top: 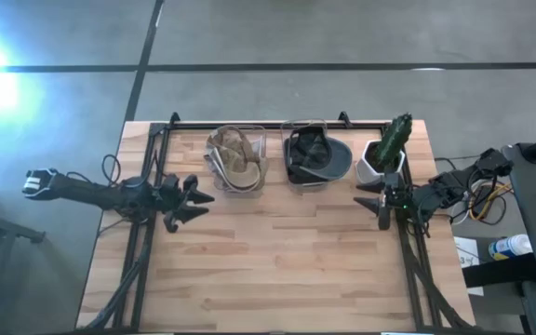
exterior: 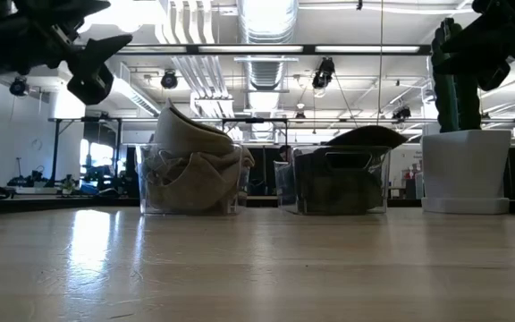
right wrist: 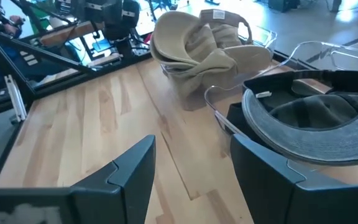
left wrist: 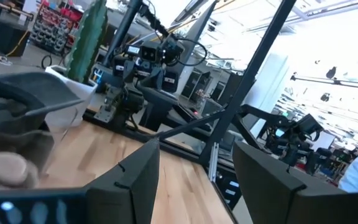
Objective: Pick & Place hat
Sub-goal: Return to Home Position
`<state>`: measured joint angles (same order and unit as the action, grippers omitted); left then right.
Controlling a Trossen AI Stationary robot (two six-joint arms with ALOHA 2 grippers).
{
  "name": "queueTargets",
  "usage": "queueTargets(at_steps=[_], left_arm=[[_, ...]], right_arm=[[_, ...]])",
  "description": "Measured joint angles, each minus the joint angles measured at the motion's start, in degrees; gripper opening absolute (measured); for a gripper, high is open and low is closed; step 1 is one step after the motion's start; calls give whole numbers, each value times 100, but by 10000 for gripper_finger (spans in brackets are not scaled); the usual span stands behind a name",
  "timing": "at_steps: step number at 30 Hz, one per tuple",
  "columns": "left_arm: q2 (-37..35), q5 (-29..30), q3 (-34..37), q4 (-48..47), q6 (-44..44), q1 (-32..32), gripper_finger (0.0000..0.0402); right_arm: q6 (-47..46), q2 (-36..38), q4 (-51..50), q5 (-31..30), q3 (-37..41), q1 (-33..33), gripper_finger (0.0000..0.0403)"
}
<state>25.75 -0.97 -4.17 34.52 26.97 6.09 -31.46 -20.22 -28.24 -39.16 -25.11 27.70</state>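
a: start with the left claw. what state is it in?
b: its two fingers stand apart and there's nothing between them. it hangs in the air above the tabletop, just beside the left bin, on the side away from the right bin. it points toward the left bin.
a: is it touching the bin?
b: no, a strip of bare wood shows between them.
a: and the right claw?
b: also parted and empty. seen from the left bin it sits out past the right bin. it's raised off the wood too, and it aims back toward the left bin.
a: where are the caps?
b: the brown caps are all inside the left bin. they're heaped higher than its rim, with one brim curving up at the top of the pile.
a: what else is around?
b: the right bin stands just beside the left bin, and the low view shows a gap between them. it holds a dark cap whose brim rises over the rim. beyond that, farthest from the left bin, there's a white pot with a cactus. the pot sits in the same row as the left bin, along the far edge.
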Motion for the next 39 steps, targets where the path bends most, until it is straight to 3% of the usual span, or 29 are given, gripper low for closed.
queueTargets(at_steps=[10, 21, 31, 39], left_arm=[[-233, 464, 359, -101, 62, -2, 197], [-242, 190, 361, -480, 937, 2, 197], [-1523, 170, 370, -1233, -2167, 7, 197], [-2577, 168, 372, -2704, -2428, -64, 197]], right_arm=[[-2, -21, 1, 11, 8, 0, 203], [-2, -22, 1, 11, 8, 0, 203], [0, -20, 3, 11, 8, 3, 203], [0, -22, 5, 11, 8, 2, 203]])
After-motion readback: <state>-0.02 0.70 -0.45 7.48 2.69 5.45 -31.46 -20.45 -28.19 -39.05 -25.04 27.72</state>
